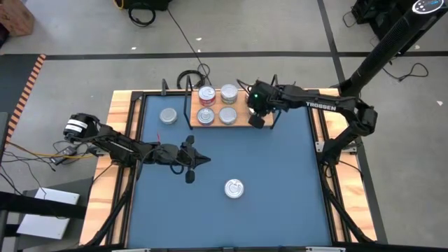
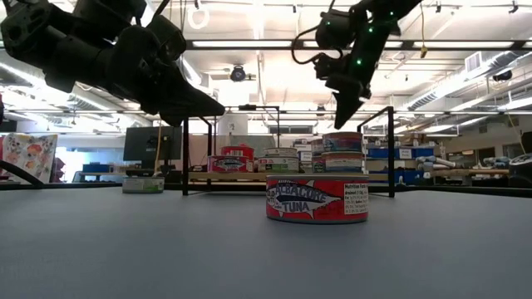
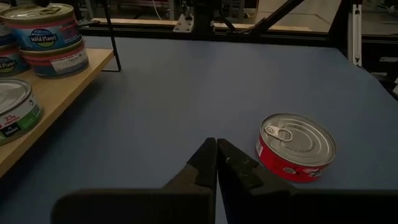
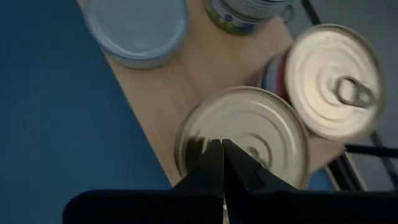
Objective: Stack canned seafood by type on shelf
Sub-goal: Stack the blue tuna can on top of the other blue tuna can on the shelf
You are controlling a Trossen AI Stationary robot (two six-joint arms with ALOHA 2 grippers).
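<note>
Several canned seafood tins stand on the shelf (image 1: 239,120), some stacked two high (image 2: 342,153). One red-sided tuna tin (image 1: 234,188) sits alone on the blue table near the middle, and a silver tin (image 1: 168,116) rests on the table left of the shelf. My left gripper (image 1: 204,159) is shut and hovers above the table to the left of the tuna tin (image 3: 297,146). My right gripper (image 1: 257,120) is shut and points down over the shelf's right end, above a silver-topped tin (image 4: 249,134). It hangs just above that tin (image 2: 342,123).
Black wire uprights (image 2: 391,149) stand at both ends of the shelf. The table's wooden rim (image 1: 120,119) and black frame bars run along its sides. Open blue surface (image 1: 280,161) lies between the lone tuna tin and the shelf.
</note>
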